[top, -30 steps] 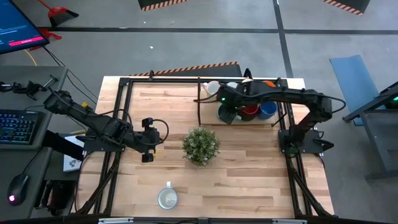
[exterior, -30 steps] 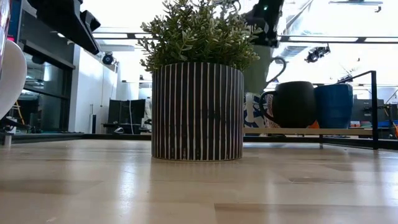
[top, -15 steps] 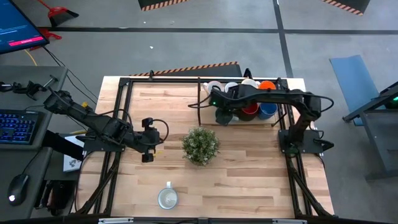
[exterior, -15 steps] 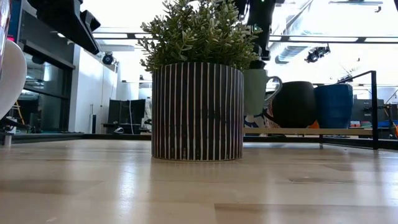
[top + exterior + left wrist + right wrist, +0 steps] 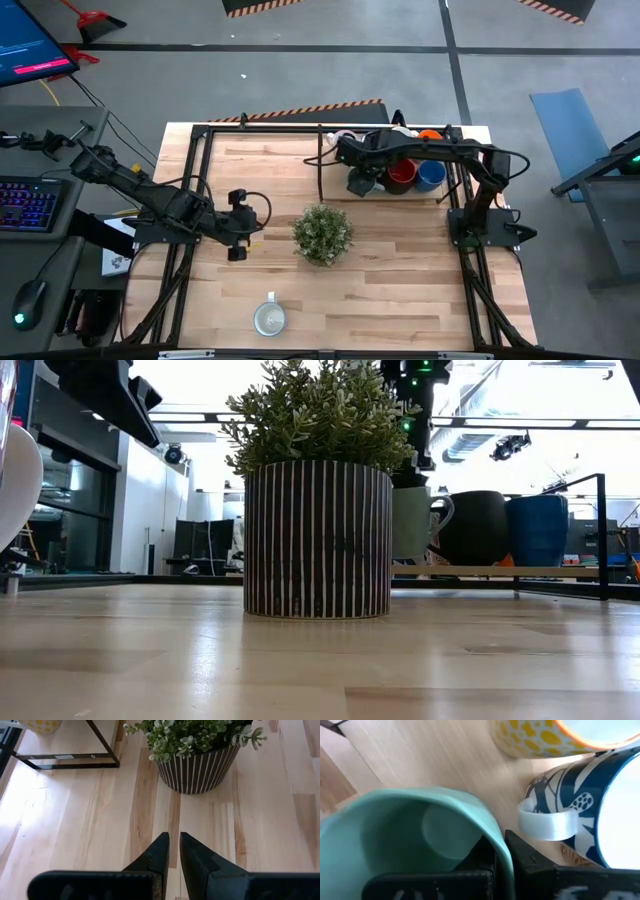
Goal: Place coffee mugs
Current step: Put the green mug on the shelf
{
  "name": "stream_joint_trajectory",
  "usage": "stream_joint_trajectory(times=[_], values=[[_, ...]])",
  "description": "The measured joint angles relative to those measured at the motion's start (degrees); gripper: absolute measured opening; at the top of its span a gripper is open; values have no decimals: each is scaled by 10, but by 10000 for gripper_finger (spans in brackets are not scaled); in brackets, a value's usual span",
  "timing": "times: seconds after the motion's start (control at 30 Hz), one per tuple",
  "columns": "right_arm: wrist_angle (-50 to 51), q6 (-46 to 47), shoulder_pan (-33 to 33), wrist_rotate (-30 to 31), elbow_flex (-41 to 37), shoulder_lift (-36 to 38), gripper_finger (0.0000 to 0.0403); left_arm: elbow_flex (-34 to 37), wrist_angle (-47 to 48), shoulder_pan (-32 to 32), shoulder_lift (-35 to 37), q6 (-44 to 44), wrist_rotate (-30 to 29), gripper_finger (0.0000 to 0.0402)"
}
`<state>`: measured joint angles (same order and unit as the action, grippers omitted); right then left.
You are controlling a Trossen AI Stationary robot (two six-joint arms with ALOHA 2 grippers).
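The right gripper (image 5: 501, 851) is clamped on the rim of a pale green ceramic mug (image 5: 415, 835), one finger inside the cup and one outside; only its own wrist camera shows that pinch. That close view also shows a white mug with yellow spots (image 5: 540, 737) and a white mug with a dark blue pattern (image 5: 590, 795) just beside the green one, on a light wooden shelf board (image 5: 420, 760).

From above, the right arm reaches across to the rack at the back of the wooden table (image 5: 400, 290) and hides the green mug, while a red mug (image 5: 402, 177) and a blue mug (image 5: 432, 176) show in the black-framed rack (image 5: 322, 165). Level with the table, the green mug (image 5: 412, 520) stands upright on the shelf, partly behind the plant pot; I cannot tell whether its base touches the board. A dark round mug (image 5: 474, 528) and the blue mug (image 5: 540, 528) stand to its right.

A single white mug (image 5: 269, 318) stands alone near the front edge, seen whole only from above.

The left gripper (image 5: 172, 851) hovers over bare table left of the spiky green plant in a striped pot (image 5: 197, 760), its fingers nearly together with a narrow gap, gripping nothing
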<state>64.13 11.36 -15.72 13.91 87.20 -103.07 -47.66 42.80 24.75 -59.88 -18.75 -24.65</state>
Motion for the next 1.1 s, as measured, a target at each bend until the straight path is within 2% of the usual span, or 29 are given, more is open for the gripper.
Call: stream_joint_trajectory(times=[0.47, 1.1], values=[[-1, -2, -4, 5, 0, -17, 6, 0, 0, 0, 0, 9, 0, 35], [-3, -34, -38, 19, 0, -1, 95, 0, 0, 0, 0, 9, 0, 35]])
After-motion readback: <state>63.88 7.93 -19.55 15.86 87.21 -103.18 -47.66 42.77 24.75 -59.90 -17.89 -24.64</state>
